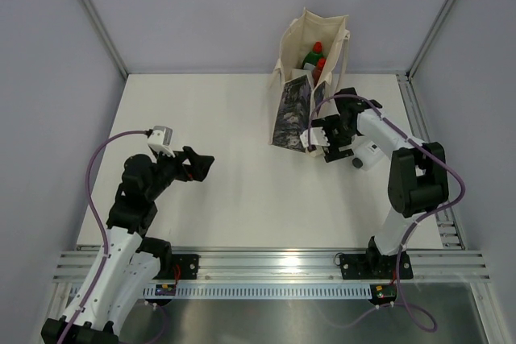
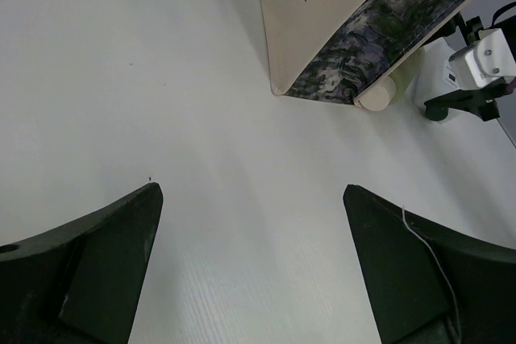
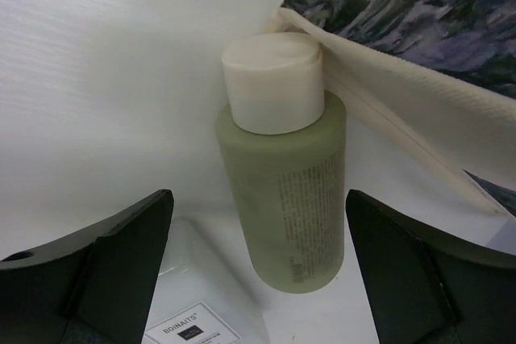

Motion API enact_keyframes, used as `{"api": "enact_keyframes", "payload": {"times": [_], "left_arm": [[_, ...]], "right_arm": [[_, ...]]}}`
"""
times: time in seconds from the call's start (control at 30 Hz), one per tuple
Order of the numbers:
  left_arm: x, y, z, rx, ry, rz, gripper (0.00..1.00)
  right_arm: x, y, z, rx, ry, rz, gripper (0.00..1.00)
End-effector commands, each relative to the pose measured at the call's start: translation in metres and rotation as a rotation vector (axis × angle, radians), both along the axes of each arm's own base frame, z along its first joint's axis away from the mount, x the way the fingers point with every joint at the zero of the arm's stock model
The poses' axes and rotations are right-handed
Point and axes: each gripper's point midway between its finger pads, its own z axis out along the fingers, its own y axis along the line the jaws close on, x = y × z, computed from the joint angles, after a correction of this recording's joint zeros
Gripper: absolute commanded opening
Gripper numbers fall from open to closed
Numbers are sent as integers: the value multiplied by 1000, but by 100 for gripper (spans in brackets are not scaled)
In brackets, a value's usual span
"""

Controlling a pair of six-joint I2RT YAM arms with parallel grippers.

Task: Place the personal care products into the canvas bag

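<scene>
Right claw (image 1: 320, 139) wide open astride the pale green white-capped cylinder bottle (image 3: 284, 199) against the cream canvas bag (image 1: 292, 46); likely light, rigid, slick, roll-prone, so pinch mid-body; left claw (image 1: 201, 165) wide, empty.

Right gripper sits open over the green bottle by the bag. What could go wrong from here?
The pale green bottle has its cap seemingly against the canvas bag, at its cream edge, so the open right gripper could pinch fabric and drag or tip the bag. A flat white bottle lies right beside the green one, near one finger. The jaws may land on it or catch both.
</scene>
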Motion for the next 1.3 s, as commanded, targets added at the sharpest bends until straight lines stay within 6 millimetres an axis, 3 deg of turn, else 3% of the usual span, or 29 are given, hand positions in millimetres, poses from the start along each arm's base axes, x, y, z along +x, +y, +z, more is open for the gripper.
{"api": "enact_keyframes", "payload": {"times": [0.0,0.33,0.47,0.57,0.6,0.67,0.77,0.97,1.1,1.27], "left_arm": [[4,0,15,-6,-59,2,99],[9,-3,18,-7,-55,-7,99],[8,-2,17,-2,-53,-5,99],[7,0,16,5,-53,1,99],[8,-1,16,4,-56,1,99],[8,-1,13,-3,-50,0,99],[11,-3,13,-9,-51,-7,99],[15,-7,14,-7,-48,-23,99],[17,-8,14,-12,-49,-25,99],[16,-8,15,-14,-49,-23,99]], "right_arm": [[23,-4,-8,-80,-90,-7,97],[-6,15,-55,-182,22,142,97],[-32,18,-64,-179,101,176,84],[-46,13,-68,-180,120,172,55],[-48,13,-65,-171,115,159,40],[-57,13,-68,-154,127,151,36],[-65,21,-62,-95,132,137,28],[-65,49,-32,88,158,39,17],[-62,74,-1,234,190,-29,12],[-66,113,57,472,317,-134,6]]}}
